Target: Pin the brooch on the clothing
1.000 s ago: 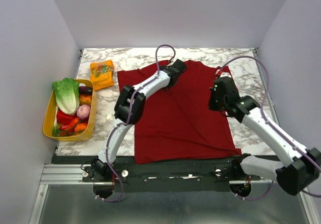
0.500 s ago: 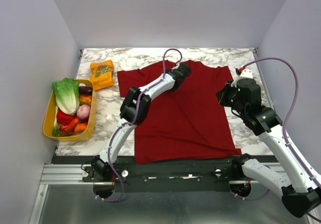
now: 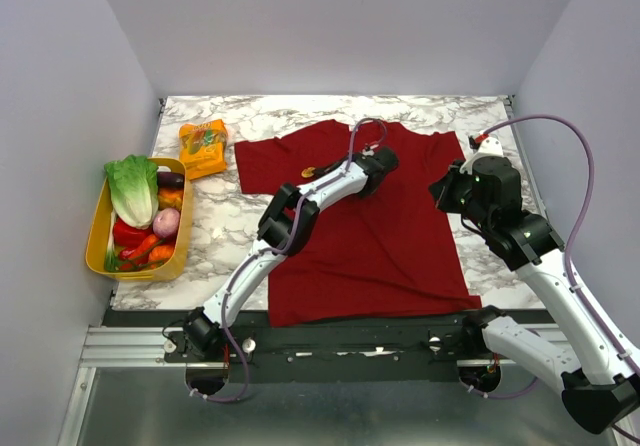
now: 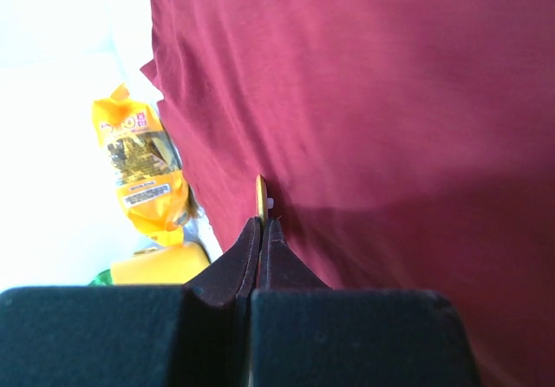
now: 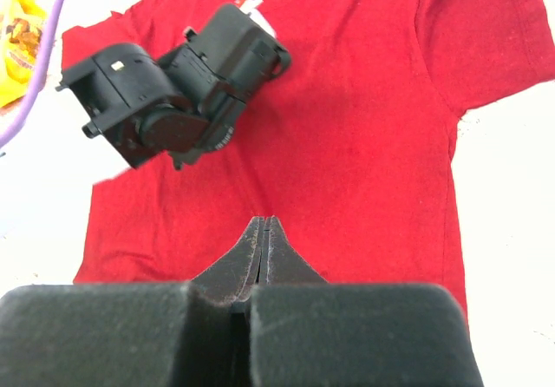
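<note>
1. The dark red T-shirt (image 3: 400, 241) lies flat across the middle of the marble table (image 3: 260, 116), its collar toward the top of the overhead frame.
2. The brooch (image 3: 309, 173) is held at the shirt's upper left part, a small gold dot from above (the left wrist camera catches it edge-on, just beyond the fingertips).
3. The left gripper (image 4: 262, 226) hangs over the chest, jaws pressed together on the brooch. The right gripper (image 5: 263, 227), at the right of the overhead frame, is closed and empty.
4. The badge looks light, hard and slippery, so it is best pinched by its rim. The soft cloth will likely bunch under any push.
</note>
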Robot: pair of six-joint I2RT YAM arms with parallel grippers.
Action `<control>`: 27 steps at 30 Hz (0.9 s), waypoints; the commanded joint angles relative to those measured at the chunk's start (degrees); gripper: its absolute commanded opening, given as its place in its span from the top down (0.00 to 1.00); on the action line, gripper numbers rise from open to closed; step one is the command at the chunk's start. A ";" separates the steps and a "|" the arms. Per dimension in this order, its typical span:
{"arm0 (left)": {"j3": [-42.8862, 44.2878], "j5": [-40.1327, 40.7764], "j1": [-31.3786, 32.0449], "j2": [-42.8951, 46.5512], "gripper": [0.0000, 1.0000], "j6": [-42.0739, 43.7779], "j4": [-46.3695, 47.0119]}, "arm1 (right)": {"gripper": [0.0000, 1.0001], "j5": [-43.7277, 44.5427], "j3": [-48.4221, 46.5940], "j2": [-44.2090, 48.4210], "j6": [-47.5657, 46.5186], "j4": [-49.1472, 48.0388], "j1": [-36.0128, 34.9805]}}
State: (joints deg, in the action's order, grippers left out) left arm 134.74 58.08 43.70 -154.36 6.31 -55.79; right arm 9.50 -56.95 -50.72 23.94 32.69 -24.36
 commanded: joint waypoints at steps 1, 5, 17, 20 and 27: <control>2.37 0.27 3.40 -1.99 1.00 1.78 0.06 | 1.00 -0.97 -0.01 0.89 -0.65 -0.08 0.37; 2.37 -1.48 4.46 -1.12 1.00 1.26 0.86 | 0.99 -1.06 0.43 0.36 -0.65 -0.17 0.45; -5.62 -22.56 3.23 12.59 1.00 -7.61 11.22 | 1.00 -1.24 0.26 -0.08 -0.74 -0.61 0.72; -10.71 -29.06 1.92 16.98 1.00 -9.99 15.87 | 1.00 -1.41 0.17 -0.17 -1.00 -0.87 0.80; -23.18 -42.34 -1.95 25.94 1.00 -15.17 24.75 | 1.00 -1.85 0.61 -0.69 -1.09 -2.18 0.98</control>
State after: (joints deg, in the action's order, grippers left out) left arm 117.21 27.57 44.07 -133.58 -3.49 -38.76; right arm 8.82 -56.93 -51.00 23.88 32.60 -23.86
